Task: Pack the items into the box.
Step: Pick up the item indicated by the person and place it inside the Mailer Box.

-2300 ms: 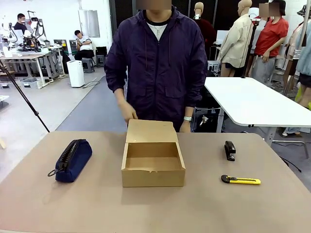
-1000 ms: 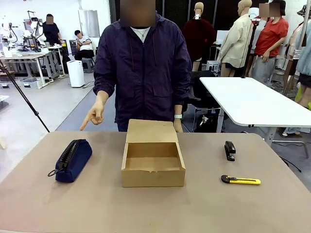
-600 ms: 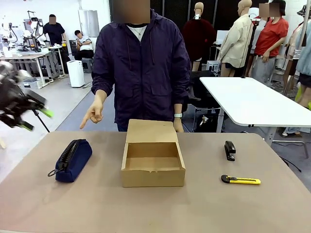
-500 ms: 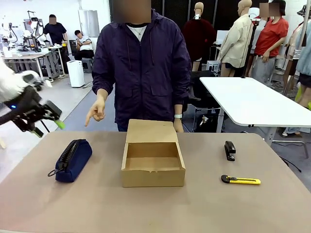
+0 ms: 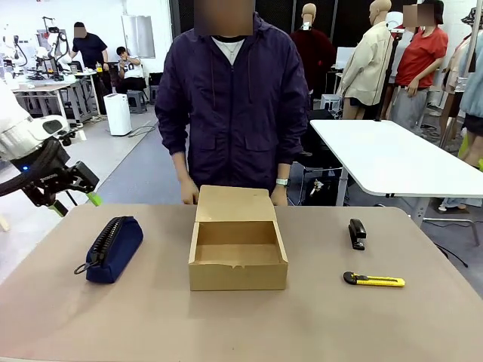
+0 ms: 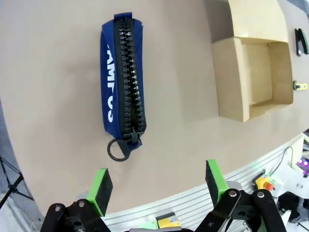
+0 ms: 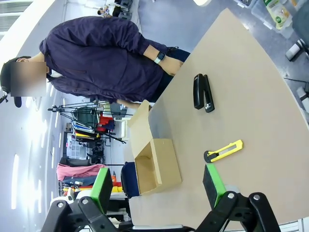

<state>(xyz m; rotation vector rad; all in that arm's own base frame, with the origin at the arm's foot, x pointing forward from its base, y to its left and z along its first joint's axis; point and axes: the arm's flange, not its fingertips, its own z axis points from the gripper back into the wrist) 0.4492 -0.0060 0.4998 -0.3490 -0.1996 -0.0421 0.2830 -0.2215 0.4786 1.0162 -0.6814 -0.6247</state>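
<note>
The dark navy pouch (image 5: 113, 247) lies on the left of the table, zipper up, pull loop toward me. My left gripper (image 5: 75, 203) hovers open above the table's left edge, up and left of the pouch. In the left wrist view the pouch (image 6: 120, 104) lies below the open left gripper (image 6: 157, 182), a little off its line. The brown box (image 5: 238, 253) stands open mid-table, lid flap folded back. On the right lie the black stapler (image 5: 357, 234) and the yellow-and-black knife (image 5: 373, 280). My right gripper (image 7: 157, 186) is open high off to the side of the knife (image 7: 223, 151) and stapler (image 7: 203, 92).
A person in a dark purple jacket (image 5: 234, 98) stands at the far side with both hands low behind the box's lid. A white table (image 5: 392, 154) stands beyond on the right. Bare tabletop (image 5: 241, 324) spreads in front of the box.
My left arm came in from the left and dropped toward the pouch. The person's pointing hand withdrew; both hands now rest behind the box. The items have not moved.
</note>
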